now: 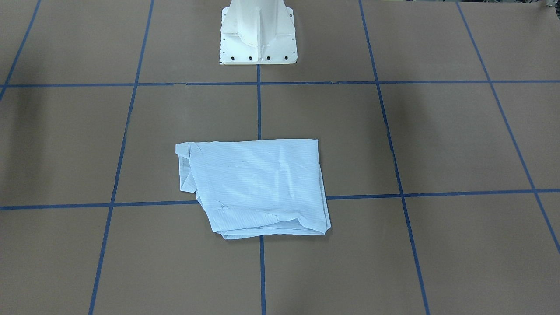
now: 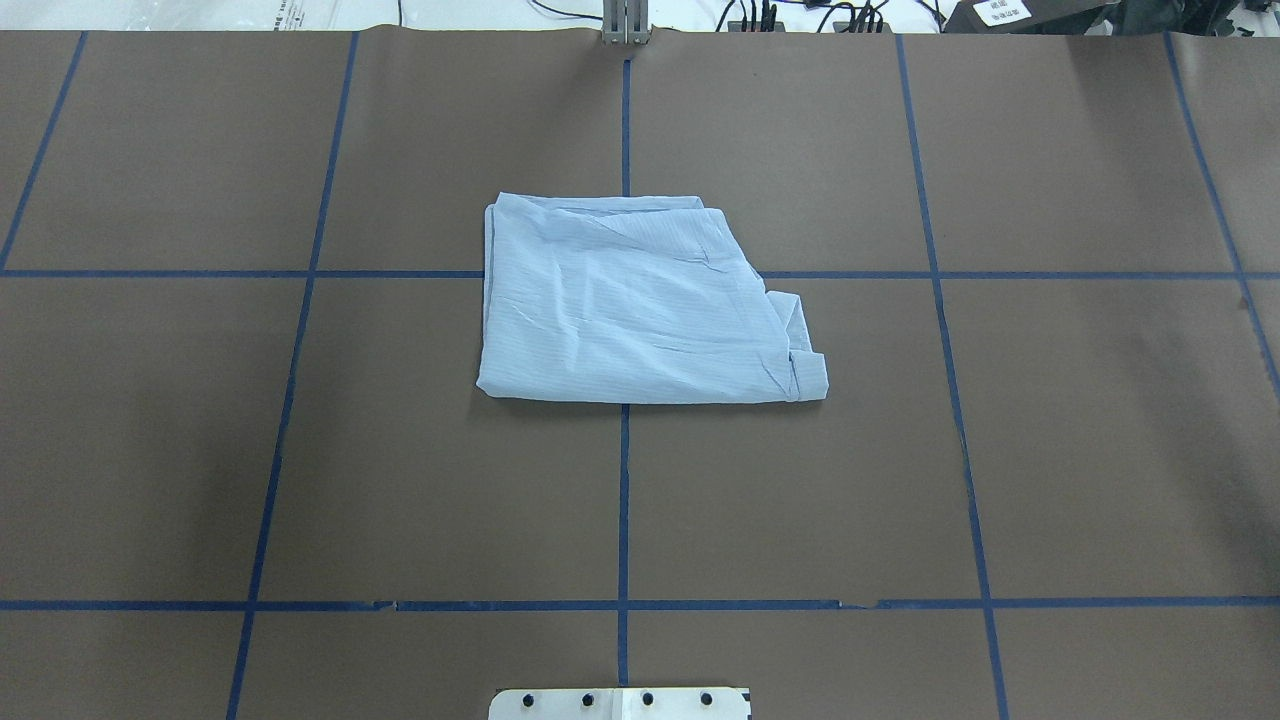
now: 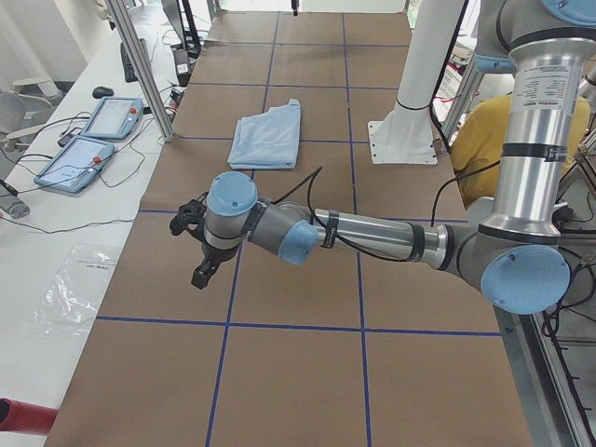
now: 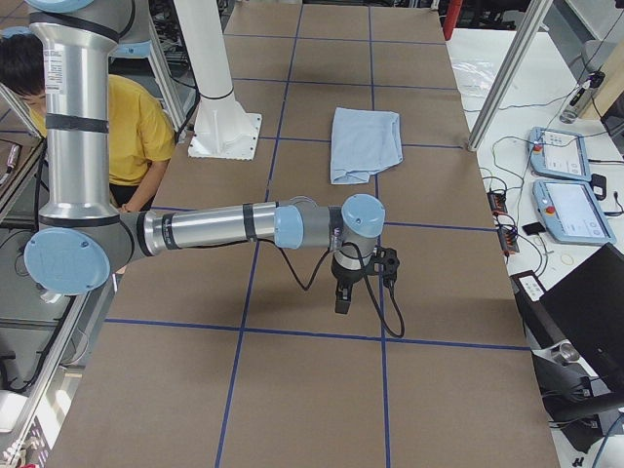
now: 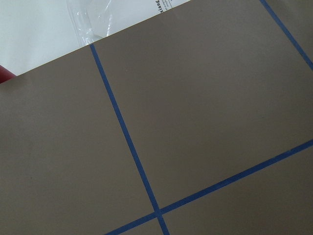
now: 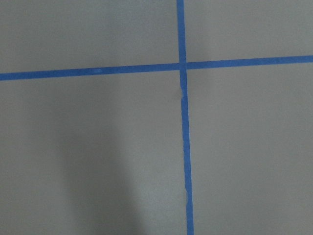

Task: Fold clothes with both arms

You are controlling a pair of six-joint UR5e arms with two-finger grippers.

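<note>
The pale-blue striped shirt (image 1: 258,188) lies folded into a flat, roughly square packet at the middle of the table; it also shows in the overhead view (image 2: 630,300) and both side views (image 3: 268,135) (image 4: 363,143). Both arms are stretched out well above the table's ends, far from the shirt. The left gripper (image 3: 200,275) shows only in the left side view and the right gripper (image 4: 341,300) only in the right side view, so I cannot tell whether either is open or shut. Neither holds cloth. Both wrist views show brown paper with blue tape lines.
The white pedestal (image 1: 258,39) stands at the robot's side of the table. A person in yellow (image 4: 127,127) sits behind it. Teach pendants (image 3: 88,140) and cables lie on the white bench beyond the far table edge, and a plastic bag (image 3: 70,289) lies there too.
</note>
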